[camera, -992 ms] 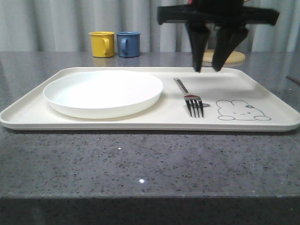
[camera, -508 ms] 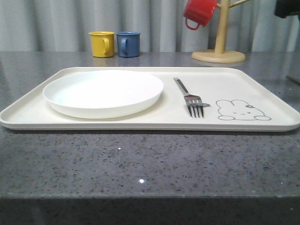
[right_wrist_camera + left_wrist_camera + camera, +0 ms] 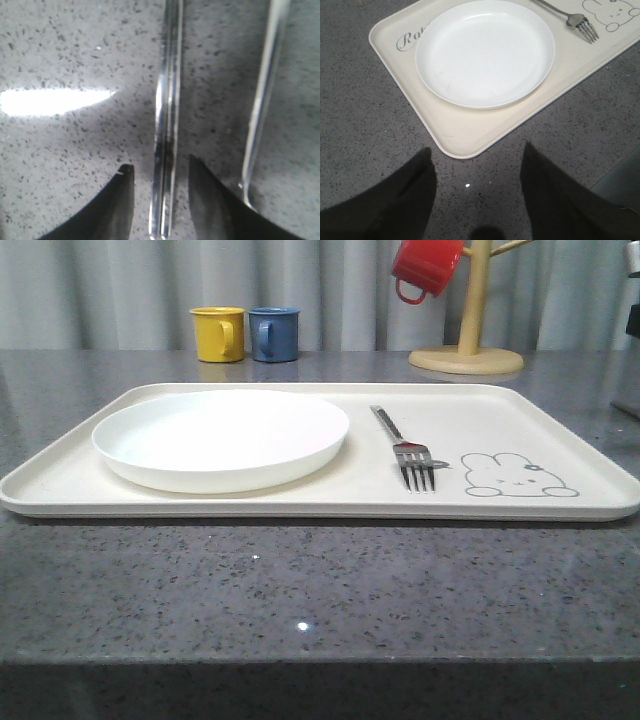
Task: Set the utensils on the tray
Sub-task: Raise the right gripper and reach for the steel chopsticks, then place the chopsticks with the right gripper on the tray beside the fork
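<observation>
The cream tray (image 3: 500,415) lies across the table with a silver fork (image 3: 405,445) on it, beside the rabbit drawing (image 3: 515,475). In the right wrist view a pair of shiny chopsticks (image 3: 167,100) lies on the speckled counter, running between the fingers of my right gripper (image 3: 160,165). That gripper is open, with a gap on each side of the chopsticks. A slim spoon handle (image 3: 265,100) lies just beyond one finger. My left gripper (image 3: 476,149) hangs open over the counter by the tray's corner (image 3: 465,135), holding nothing; the fork (image 3: 570,17) is far from it.
A round white plate (image 3: 220,435) takes up the tray's left half. Yellow (image 3: 218,334) and blue (image 3: 273,334) mugs stand at the back. A red mug (image 3: 427,267) hangs on a wooden mug tree (image 3: 468,310) at the back right.
My right gripper, which hung above the tray near the fork a second ago, has left the front view to the right. The fork and plate have not moved.
</observation>
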### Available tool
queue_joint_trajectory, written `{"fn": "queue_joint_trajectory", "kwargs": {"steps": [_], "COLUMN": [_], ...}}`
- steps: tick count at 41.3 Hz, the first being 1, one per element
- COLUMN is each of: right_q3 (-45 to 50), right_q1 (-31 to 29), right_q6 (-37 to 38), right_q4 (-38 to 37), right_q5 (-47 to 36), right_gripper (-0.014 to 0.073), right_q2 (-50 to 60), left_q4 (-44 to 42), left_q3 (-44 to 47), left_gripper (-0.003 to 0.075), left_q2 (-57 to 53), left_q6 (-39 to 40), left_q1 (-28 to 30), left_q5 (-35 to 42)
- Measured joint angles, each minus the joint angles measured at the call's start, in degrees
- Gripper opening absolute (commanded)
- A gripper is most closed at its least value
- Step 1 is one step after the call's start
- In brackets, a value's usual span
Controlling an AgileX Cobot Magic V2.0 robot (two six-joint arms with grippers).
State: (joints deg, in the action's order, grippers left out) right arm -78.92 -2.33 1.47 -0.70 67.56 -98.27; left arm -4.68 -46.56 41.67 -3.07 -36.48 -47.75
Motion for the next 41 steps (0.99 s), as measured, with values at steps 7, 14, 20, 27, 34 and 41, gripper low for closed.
{"fn": "queue_joint_trajectory", "kwargs": {"steps": [7,14,20,27,34,41], "right_q3": [0.0,0.0,0.0,-1.54,-3.81,-4.09], "right_q1": [0.0,0.0,0.0,1.79,8.46,15.61], "right_q6": [-0.35,-0.5,-0.5,-0.5,-0.5,2.71], "right_q4": [0.7,0.7,0.7,2.48,7.56,12.85], "right_q5": [-0.38,-0.59,-0.34,1.93,2.33,1.67], "right_gripper": [0.0171,0.0019,0.0015,0.0017,0.0017,0.0017], "right_q2": [-1.65,-1.92,-1.92,-0.35,2.02,1.61], "left_q4": [0.0,0.0,0.0,0.0,0.0,0.0], "left_q3": [0.0,0.0,0.0,0.0,0.0,0.0], "left_gripper": [0.0367,0.0367,0.0367,0.0367,0.0367,0.0367], "left_q2": [0.0,0.0,0.0,0.0,0.0,0.0], "left_q6": [0.0,0.0,0.0,0.0,0.0,0.0], "left_q1": [0.0,0.0,0.0,0.0,0.0,0.0], "left_q5": [0.0,0.0,0.0,0.0,0.0,0.0]}}
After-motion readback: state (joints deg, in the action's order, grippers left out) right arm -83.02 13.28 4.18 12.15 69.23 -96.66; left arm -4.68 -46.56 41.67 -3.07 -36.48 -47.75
